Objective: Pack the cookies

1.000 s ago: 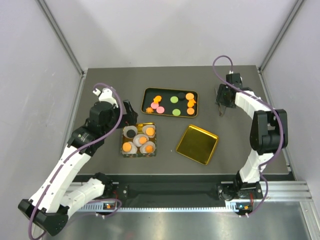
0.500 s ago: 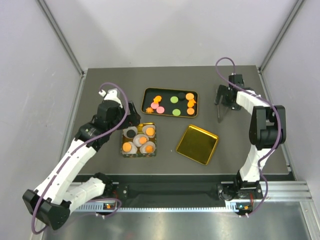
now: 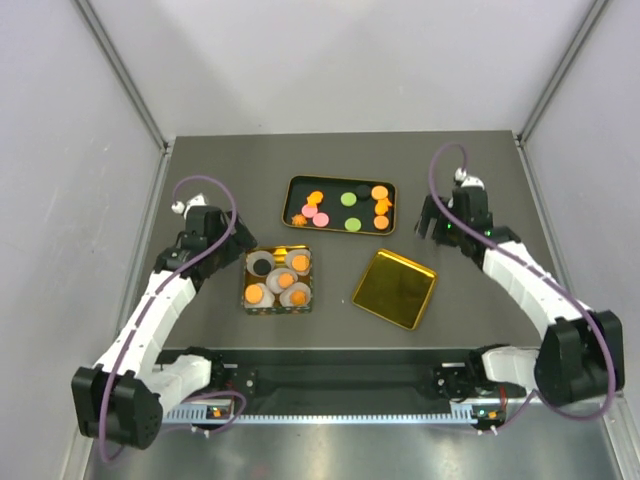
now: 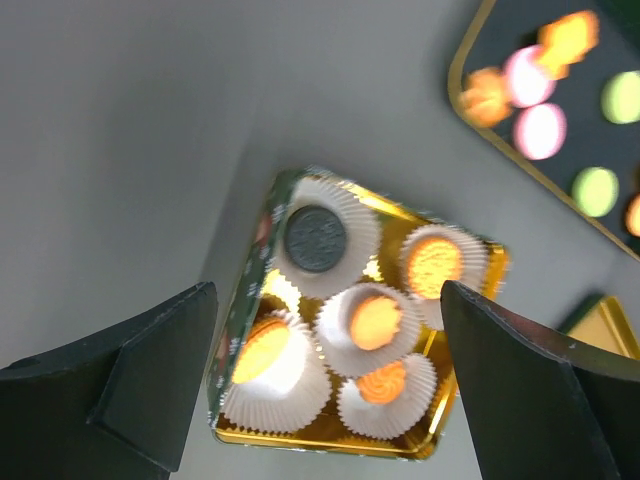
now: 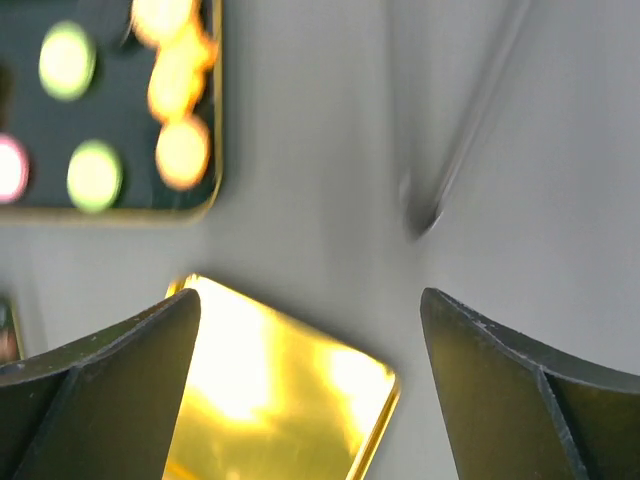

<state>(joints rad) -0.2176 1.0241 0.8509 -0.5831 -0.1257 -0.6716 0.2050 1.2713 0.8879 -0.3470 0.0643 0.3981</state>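
Note:
Loose cookies (image 3: 321, 219) lie on a dark gold-rimmed tray (image 3: 335, 187): orange, pink, green and dark discs. A square gold tin (image 3: 277, 306) holds several white paper cups, each with a cookie (image 3: 254, 294) in it: orange ones and one dark. In the left wrist view the tin (image 4: 330, 446) and its cookies (image 4: 375, 322) lie below my left gripper (image 4: 330, 385), which is open and empty. My left gripper (image 3: 220, 240) is left of the tin. My right gripper (image 3: 432, 215) is open and empty, right of the tray. It shows open in the right wrist view (image 5: 310, 390).
The tin's gold lid (image 3: 395, 288) lies open side up right of the tin, and below my right gripper in the right wrist view (image 5: 280, 400). The tray's end with green and orange cookies (image 5: 180, 150) shows at top left there. Grey walls close in the table on three sides.
My left gripper drew back leftward from the tin's far edge. My right arm unfolded, its elbow swinging down and right, and its gripper came slightly nearer, toward the lid.

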